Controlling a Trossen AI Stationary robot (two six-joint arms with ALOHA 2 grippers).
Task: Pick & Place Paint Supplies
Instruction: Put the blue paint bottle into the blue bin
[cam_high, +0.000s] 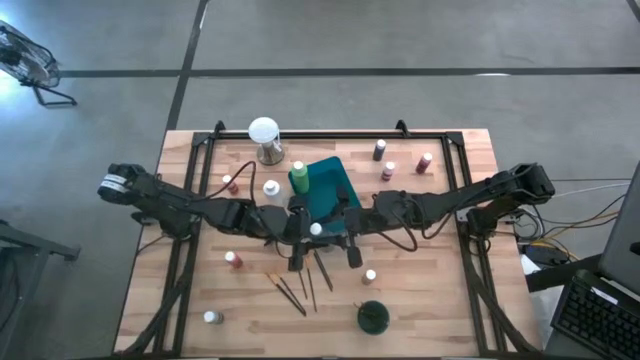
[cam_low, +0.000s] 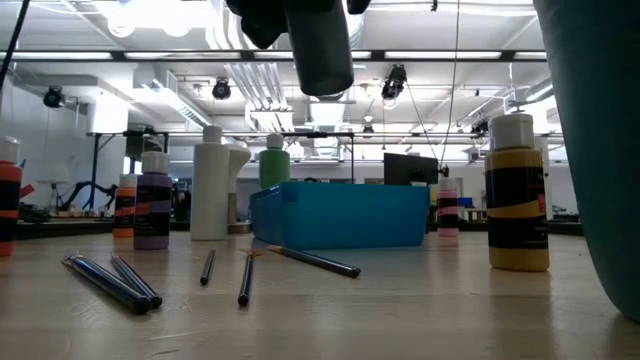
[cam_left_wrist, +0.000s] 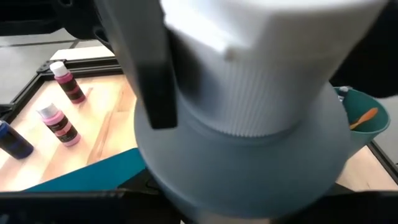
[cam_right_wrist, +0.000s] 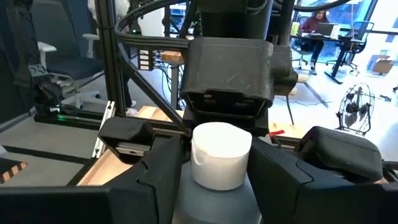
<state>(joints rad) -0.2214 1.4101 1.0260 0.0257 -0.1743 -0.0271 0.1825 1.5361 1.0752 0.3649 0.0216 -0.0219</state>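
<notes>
While a hand-over appears to be under way, the left pincer (cam_high: 298, 232) is clamped on a grey, white-capped bottle (cam_high: 316, 230), held above the worktop (cam_high: 430, 300) just beside the teal tray (cam_high: 330, 190). The right pincer (cam_high: 336, 228) brackets the same bottle, one finger on either side; whether it grips firmly cannot be told. Next, judged: secure the right grip before the left lets go, then carry the bottle to its place.

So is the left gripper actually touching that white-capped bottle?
Touching. In the left wrist view, the left gripper has a dark finger lying flat against the cap and ribbed neck of the white-capped bottle, with no gap.
</notes>
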